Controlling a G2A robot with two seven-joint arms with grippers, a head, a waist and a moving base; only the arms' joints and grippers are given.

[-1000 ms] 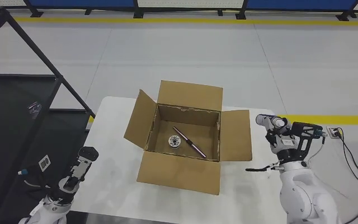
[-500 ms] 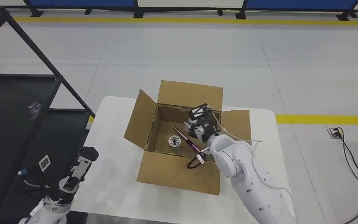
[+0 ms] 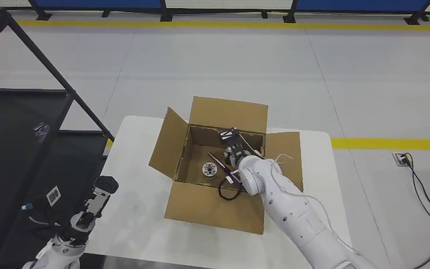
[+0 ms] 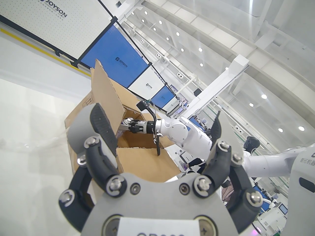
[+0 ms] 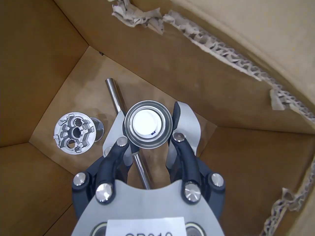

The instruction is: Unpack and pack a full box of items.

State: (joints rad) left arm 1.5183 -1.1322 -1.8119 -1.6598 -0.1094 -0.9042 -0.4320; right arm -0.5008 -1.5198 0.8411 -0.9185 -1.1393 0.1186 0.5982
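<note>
Our right tool (image 5: pixel 149 121) was clamped on the can (image 5: pixel 147 126) inside the box (image 5: pixel 221 13), capped end toward the wrist; the rod (image 5: pixel 113 90) lay right beneath it, the disc (image 5: pixel 73 133) beside; our left tool (image 4: pixel 157 117), jaws apart, sat well away near the tabletop (image 3: pixel 141 202) edge.

The box (image 5: pixel 221 50) is matt cardboard, edges torn rough. The can (image 5: pixel 147 126) in the right gripper (image 5: pixel 150 114) and rod (image 5: pixel 114 92) beneath are glossy metal.

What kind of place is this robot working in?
Most likely a factory or industrial test hall: yellow lines painted on the floor, blue partition panels, and a high beamed ceiling with rows of lamps.
</note>
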